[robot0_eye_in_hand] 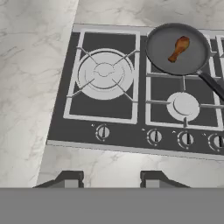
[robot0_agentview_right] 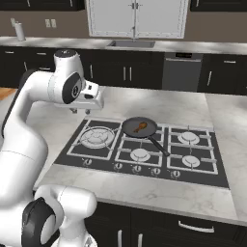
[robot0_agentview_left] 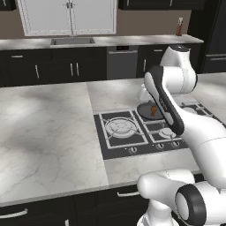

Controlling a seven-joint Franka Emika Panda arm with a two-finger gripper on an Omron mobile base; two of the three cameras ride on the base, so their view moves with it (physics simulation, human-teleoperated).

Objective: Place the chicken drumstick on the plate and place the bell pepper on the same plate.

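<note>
Fingertips (robot0_eye_in_hand: 70, 178) of the gripper (robot0_eye_in_hand: 109, 179) poke up at the bottom of the hand view. They stand apart with a gap between them, and nothing is in the gap. The gripper holds nothing. It hangs in the air above the front of the stove (robot0_eye_in_hand: 140, 105), over the pale stone counter (robot0_eye_in_hand: 26, 87).

Below the fingertips runs a row of round knobs (robot0_eye_in_hand: 103, 131) along the front edge of the stove. Past the knobs sits a big round burner (robot0_eye_in_hand: 104, 72) on the left and a smaller burner (robot0_eye_in_hand: 183, 105) on the right.

Farther back, a dark grey round pan (robot0_eye_in_hand: 162, 54) rests on a back burner. Its long dark handle (robot0_eye_in_hand: 212, 83) points toward the front right. The chicken drumstick (robot0_eye_in_hand: 179, 47) lies inside the pan, near the middle. It is brown-orange, and its thin bone end points toward the front.

In the right base view the arm (robot0_agentview_right: 29, 96) bends over the left side of the stove (robot0_agentview_right: 144, 149), and the drumstick (robot0_agentview_right: 140, 127) in the pan (robot0_agentview_right: 130, 129) is well apart from the hand.

At the far wall there is a sink (robot0_agentview_right: 131, 43) under a window (robot0_agentview_right: 137, 17), with dark cupboards (robot0_agentview_right: 125, 72) below.
</note>
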